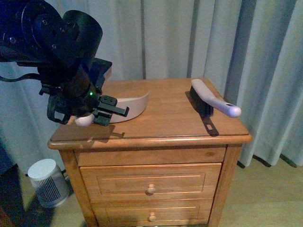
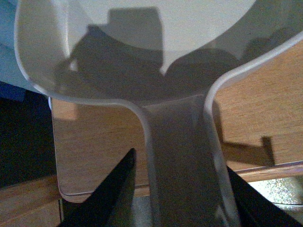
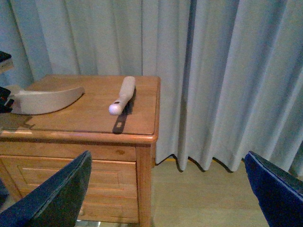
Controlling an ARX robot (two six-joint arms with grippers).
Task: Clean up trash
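One pale curtain [image 1: 189,38] hangs across the whole background. One wooden nightstand [image 1: 227,165] stands before it, showing you two knobbed drawers [image 1: 118,182] under its worktop [image 1: 165,116].

One arm is all you get in the front view. The left arm [image 1: 57,42], dark and bulky, comes in from the upper left. It bends down at the wrist over the worktop's left front corner and aims the left claw [image 2: 180,161] at the dustpan.

One dustpan [image 1: 135,106], pale, sits on the worktop with its handle reaching back toward that corner. One brush [image 1: 213,99], pale-handled with dark bristles, lies on the worktop well to the right of the dustpan and apart from it. One small white cylindrical appliance [image 1: 47,182] stands on the floor, below the dustpan and to its left.

None of the three views shows you the trash, so you cannot tell where it lies relative to either claw.

Your left claw is closed on the dustpan's handle. In its wrist view the two dark fingers [image 2: 118,194] sit against either side of the handle, and the scoop opens out just beyond them.

Your right claw [image 3: 168,158] is spread wide with nothing between its fingers. It hangs well to the right of the dustpan, off the worktop. From there its camera looks back across the brush to the dustpan, with curtain and floor beyond.
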